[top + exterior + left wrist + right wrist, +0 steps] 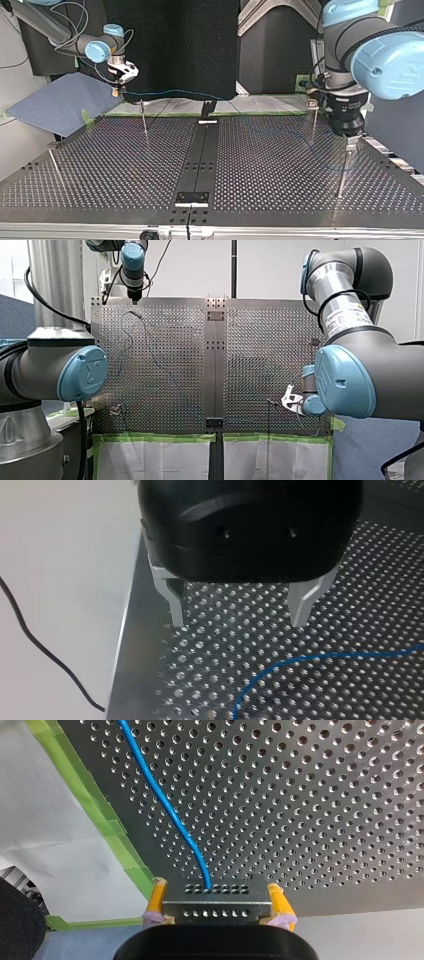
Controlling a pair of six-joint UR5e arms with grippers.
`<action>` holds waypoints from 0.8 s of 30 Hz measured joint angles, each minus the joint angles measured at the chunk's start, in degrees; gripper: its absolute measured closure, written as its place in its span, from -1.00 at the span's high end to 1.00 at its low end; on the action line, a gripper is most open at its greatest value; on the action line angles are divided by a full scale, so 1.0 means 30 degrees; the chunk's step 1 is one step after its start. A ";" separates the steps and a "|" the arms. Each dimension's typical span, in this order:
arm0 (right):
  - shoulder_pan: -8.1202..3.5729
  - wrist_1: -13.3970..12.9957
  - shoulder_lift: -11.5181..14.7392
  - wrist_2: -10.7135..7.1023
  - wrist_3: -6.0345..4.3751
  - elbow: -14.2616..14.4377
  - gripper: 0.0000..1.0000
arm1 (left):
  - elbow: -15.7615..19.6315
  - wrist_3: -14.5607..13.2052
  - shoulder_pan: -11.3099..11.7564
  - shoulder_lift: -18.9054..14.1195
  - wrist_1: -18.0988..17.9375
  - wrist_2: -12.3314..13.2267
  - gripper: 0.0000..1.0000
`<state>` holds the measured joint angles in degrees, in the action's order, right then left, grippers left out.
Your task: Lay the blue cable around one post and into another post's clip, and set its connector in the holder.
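My right gripper (218,917) is shut on the black connector (217,896), its yellow pads (156,896) pressing on both ends. The blue cable (165,802) leaves the connector and runs ahead over the perforated plate. In the top view this gripper (120,89) hangs at the far left, and the cable (190,92) stretches rightwards, then curves down towards a thin post (342,172). My left gripper (239,624) is open just above the plate with nothing between its metal fingers (301,605). A bend of cable (320,657) lies ahead of it. In the top view it (351,136) hovers over that post.
More thin posts stand on the plate (143,117) (314,119) (54,162). A black bracket (207,107) sits on the centre strip at the far edge, another (192,197) at the near edge. Green tape (160,437) lines the table's edge in the front view.
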<state>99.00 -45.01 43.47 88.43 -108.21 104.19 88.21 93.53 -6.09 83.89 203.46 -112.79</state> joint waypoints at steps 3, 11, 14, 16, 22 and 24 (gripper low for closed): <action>0.0001 -0.0001 0.0000 0.0000 0.0000 0.0001 -1.00 | 0.0003 0.0019 -0.0014 0.0000 0.0474 -0.0204 1.00; 0.0000 0.0004 0.0000 0.0000 0.0010 0.0004 -1.00 | 0.0004 0.0202 -0.0087 -0.0066 0.1747 -0.0465 1.00; 0.0007 0.0018 0.0000 0.0000 0.0036 0.0005 -1.00 | 0.0004 0.0447 -0.0146 -0.0104 0.2259 -0.0846 1.00; 0.0018 0.0024 0.0001 0.0000 0.0043 0.0007 -1.00 | 0.0004 0.0605 -0.0181 -0.0126 0.2585 -0.1146 1.00; 0.0025 0.0028 0.0000 -0.0002 0.0049 0.0007 -1.00 | 0.0004 0.0839 -0.0265 -0.0177 0.3615 -0.1933 1.00; 0.0020 0.0044 0.0002 -0.0001 0.0051 0.0006 -1.00 | 0.0004 0.0865 -0.0289 -0.0217 0.3944 -0.2018 1.00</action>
<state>99.06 -44.88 43.48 88.43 -108.06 104.20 88.22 96.12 -6.96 83.24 215.30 -118.85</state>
